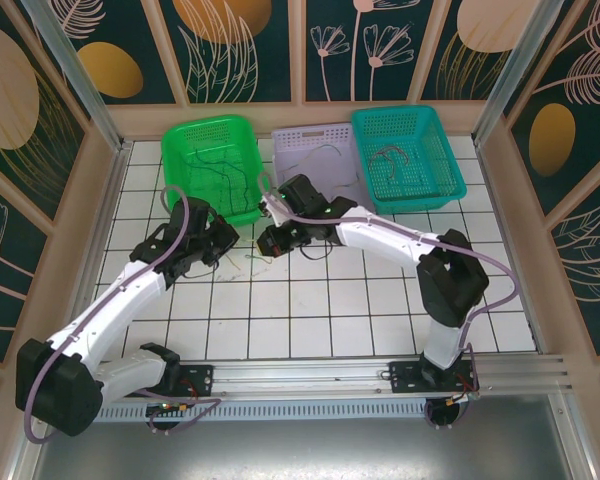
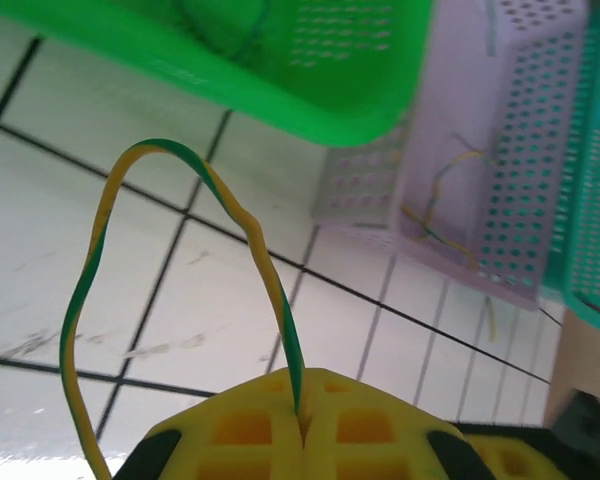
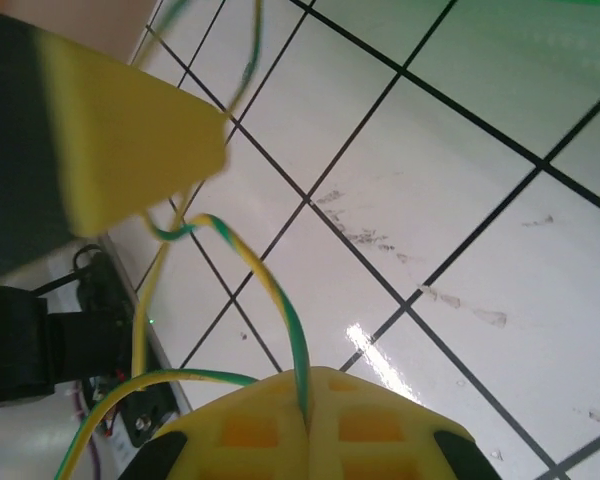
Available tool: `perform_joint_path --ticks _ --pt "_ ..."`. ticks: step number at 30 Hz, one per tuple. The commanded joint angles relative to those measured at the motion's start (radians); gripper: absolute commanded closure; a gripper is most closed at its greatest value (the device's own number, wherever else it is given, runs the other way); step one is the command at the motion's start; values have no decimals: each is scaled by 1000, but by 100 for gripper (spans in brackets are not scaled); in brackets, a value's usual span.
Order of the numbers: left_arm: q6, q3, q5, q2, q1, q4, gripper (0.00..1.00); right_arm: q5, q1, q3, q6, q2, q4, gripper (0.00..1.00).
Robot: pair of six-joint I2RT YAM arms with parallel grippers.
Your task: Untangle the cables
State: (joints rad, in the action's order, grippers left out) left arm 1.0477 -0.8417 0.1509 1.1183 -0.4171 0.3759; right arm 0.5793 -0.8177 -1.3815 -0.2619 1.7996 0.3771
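Left fingers (image 2: 235, 430) & right fingers (image 3: 245, 430): both clenched on green-yellow cable (image 2: 80, 290), held well above tabletop (image 1: 310, 310) btwn arms. I rate it v. light, limp, slippery; best pinched near ends, pulled gently.

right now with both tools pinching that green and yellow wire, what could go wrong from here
1. The left tool and right tool are each shut on a green-and-yellow cable at the very fingertips; a hard pull may slip it free.
2. The strands cross in a twist; pulling apart might tighten it.
3. The tools sit close together and could bump.
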Motion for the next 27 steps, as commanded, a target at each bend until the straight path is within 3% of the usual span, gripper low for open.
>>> perform_joint_path --ticks 1,4,10,19,27 --pt "-98 -61 131 -26 6 -133 100 223 46 65 -31 -16 -5 100" --pt "-129 -89 210 -24 6 -182 100 371 58 130 -67 -2 -49 100" --pt "-137 -104 232 -45 11 -329 100 609 42 275 -226 -11 -269 100" --pt "-232 -118 179 -69 18 -483 100 708 4 318 -206 -14 -232 100" --pt "-258 18 67 -162 18 -774 100 752 25 261 -181 -38 -165 100"
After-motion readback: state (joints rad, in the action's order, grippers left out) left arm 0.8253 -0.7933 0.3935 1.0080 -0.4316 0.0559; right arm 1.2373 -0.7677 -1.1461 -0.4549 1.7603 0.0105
